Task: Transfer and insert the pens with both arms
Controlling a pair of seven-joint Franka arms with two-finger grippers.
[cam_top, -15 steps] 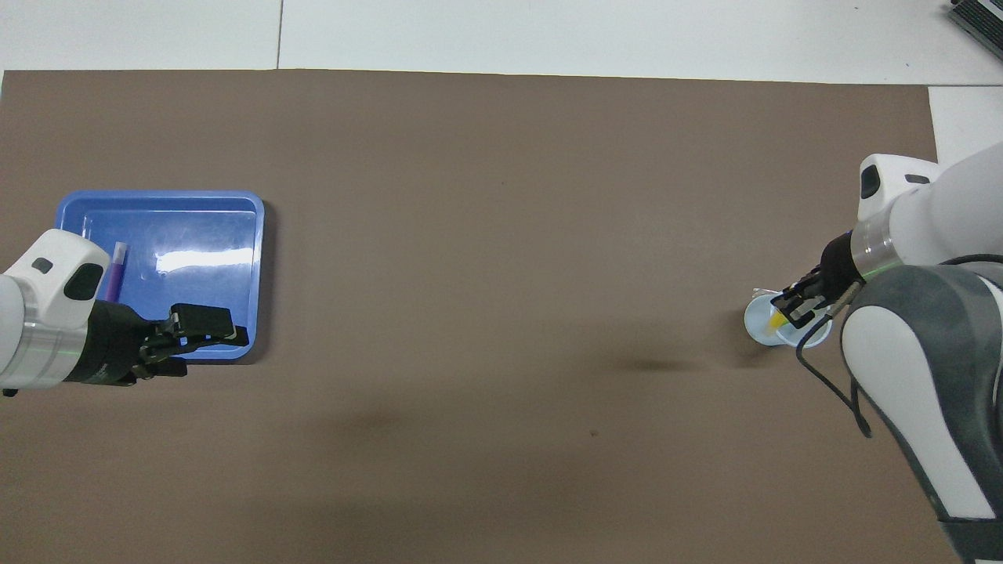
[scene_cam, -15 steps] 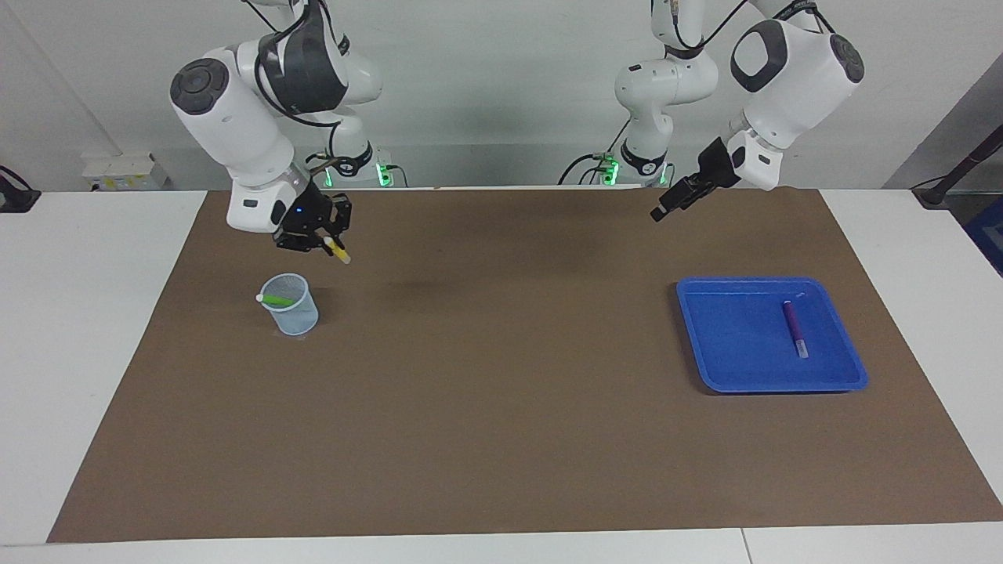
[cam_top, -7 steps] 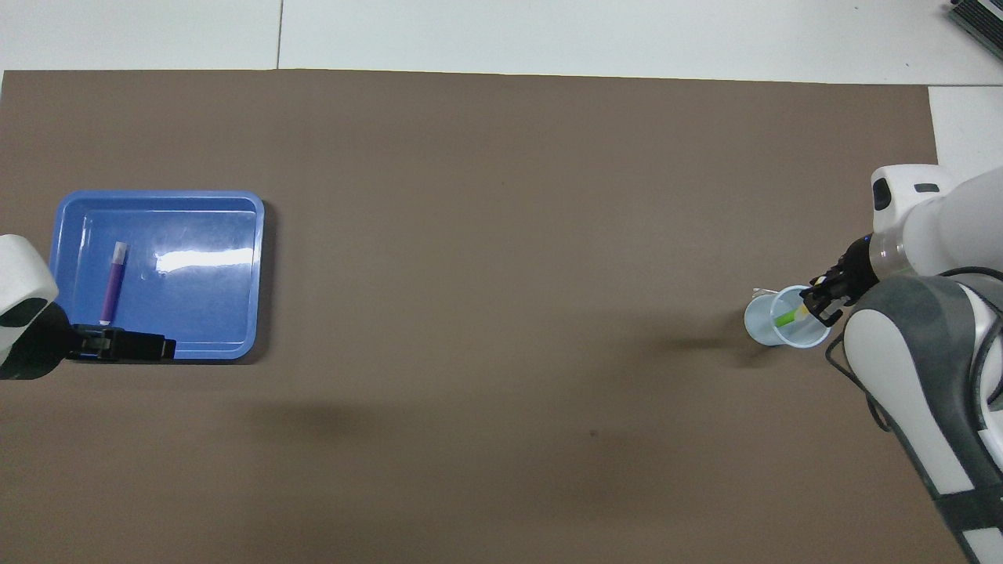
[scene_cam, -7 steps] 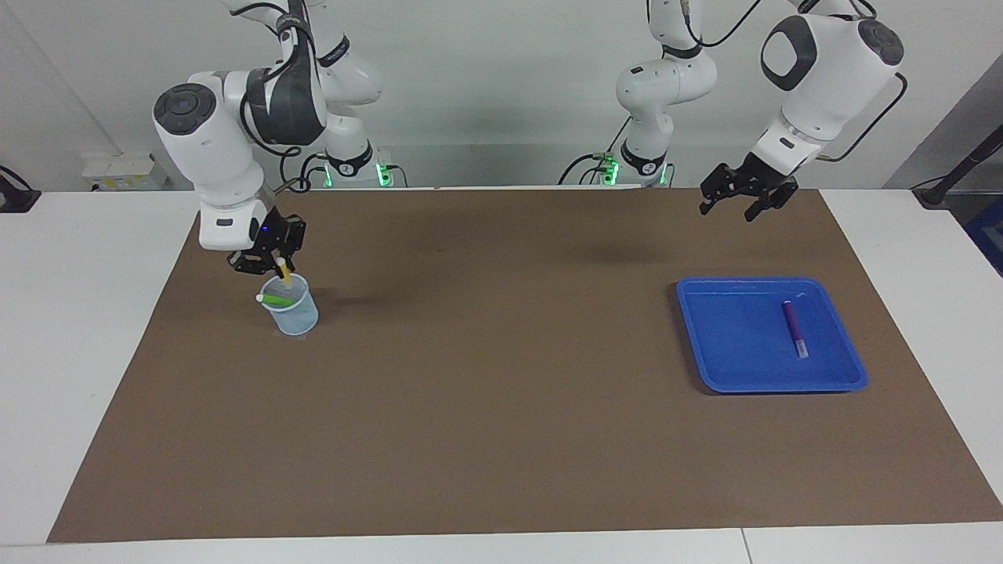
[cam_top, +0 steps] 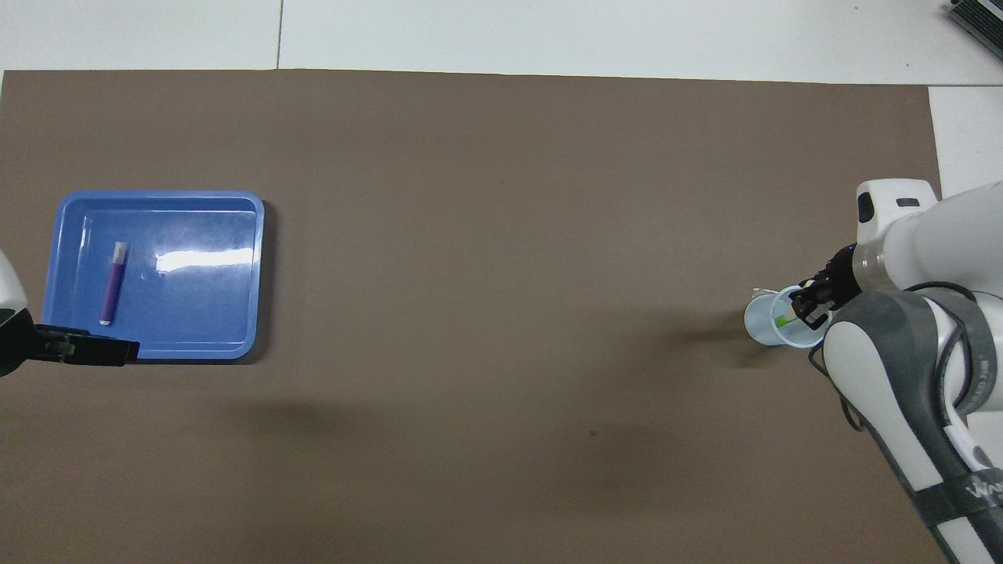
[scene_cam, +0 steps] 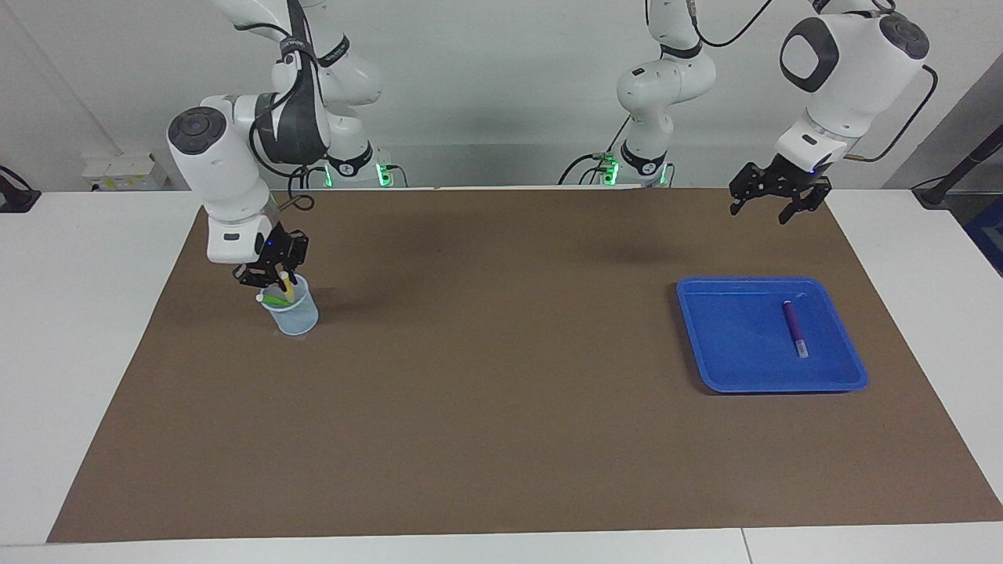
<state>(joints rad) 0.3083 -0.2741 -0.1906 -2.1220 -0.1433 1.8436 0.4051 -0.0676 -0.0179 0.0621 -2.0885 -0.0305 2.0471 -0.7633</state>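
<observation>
Three pens: one purple pen lying in the single blue tray; one green pen in the single light blue cup; one yellow pen upright at the cup's mouth, right gripper jaws clamped on it; left gripper raised over the brown mat on the counter, jaws apart

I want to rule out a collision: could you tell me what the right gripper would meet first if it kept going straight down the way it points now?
The right gripper, shut on the yellow pen, points down into the light blue cup. Going on, the pen's lower end would probably meet the cup's inside or the green pen already there; depth inside is unclear.
</observation>
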